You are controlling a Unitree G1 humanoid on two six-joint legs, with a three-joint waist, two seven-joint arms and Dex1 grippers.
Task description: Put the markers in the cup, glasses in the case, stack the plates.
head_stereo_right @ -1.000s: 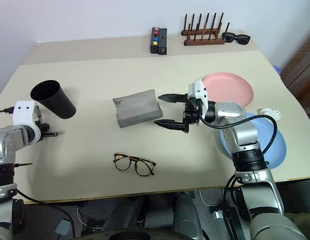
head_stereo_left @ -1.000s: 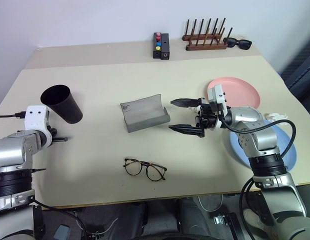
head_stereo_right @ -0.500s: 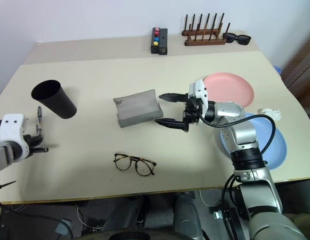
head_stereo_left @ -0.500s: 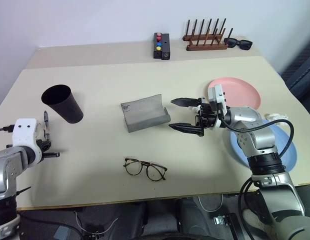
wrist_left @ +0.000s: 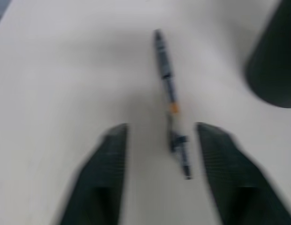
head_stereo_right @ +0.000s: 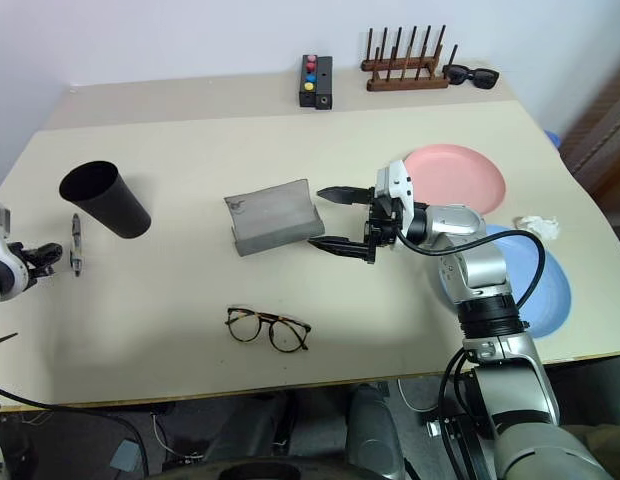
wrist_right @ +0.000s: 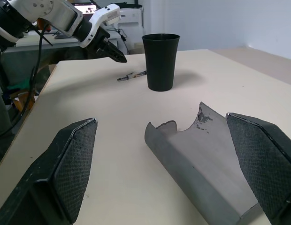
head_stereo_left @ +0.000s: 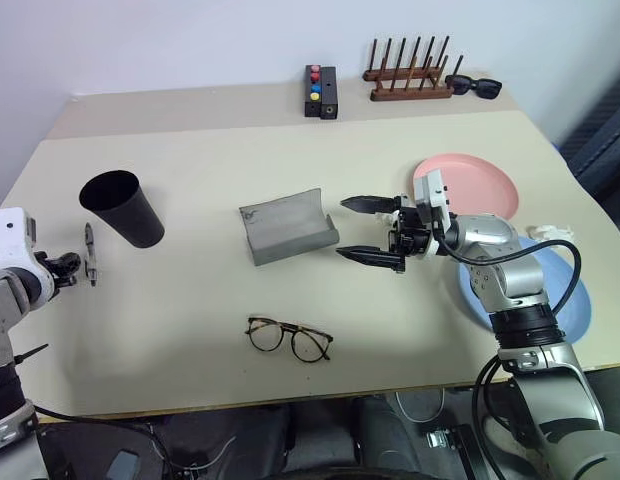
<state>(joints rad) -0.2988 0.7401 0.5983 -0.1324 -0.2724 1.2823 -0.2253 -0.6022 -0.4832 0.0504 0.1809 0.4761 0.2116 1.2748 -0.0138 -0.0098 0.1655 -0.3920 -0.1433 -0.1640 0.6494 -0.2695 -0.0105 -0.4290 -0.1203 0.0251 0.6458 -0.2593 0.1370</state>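
The beige tabletop (head_stereo_left: 190, 190) carries all items. One marker (head_stereo_left: 89, 253) lies flat near the left edge, just beside the upright black cup (head_stereo_left: 123, 207) on its left, not touching it. In the left wrist view this marker (wrist_left: 171, 101) lies on the surface between the two fingers, clear of both, with the cup (wrist_left: 274, 61) off to one side. The left gripper (head_stereo_left: 60, 263) sits at the left edge close to the marker, its jaws spread apart and grasping nothing.

The grey case (head_stereo_left: 288, 227) lies open at the middle of the tabletop, its hollow facing up. The right gripper (head_stereo_left: 370, 230) hovers just beside the right end of the case, pointing toward it, jaws released wide and holding nothing. In the right wrist view the open case (wrist_right: 206, 164) lies between and ahead of the two fingers (wrist_right: 75, 164), with the cup (wrist_right: 160, 61) and marker (wrist_right: 132, 75) farther off.

The brown-rimmed glasses (head_stereo_left: 290, 338) rest folded near the front edge, well apart from the case.

The pink plate (head_stereo_left: 470, 180) lies toward the right edge; the light blue plate (head_stereo_left: 570, 300) lies nearer the front right corner, partly under the right arm. The two are not stacked.

Along the back edge stand a black box with coloured buttons (head_stereo_left: 321, 91), a wooden peg rack (head_stereo_left: 410, 72) and black sunglasses (head_stereo_left: 475, 86).
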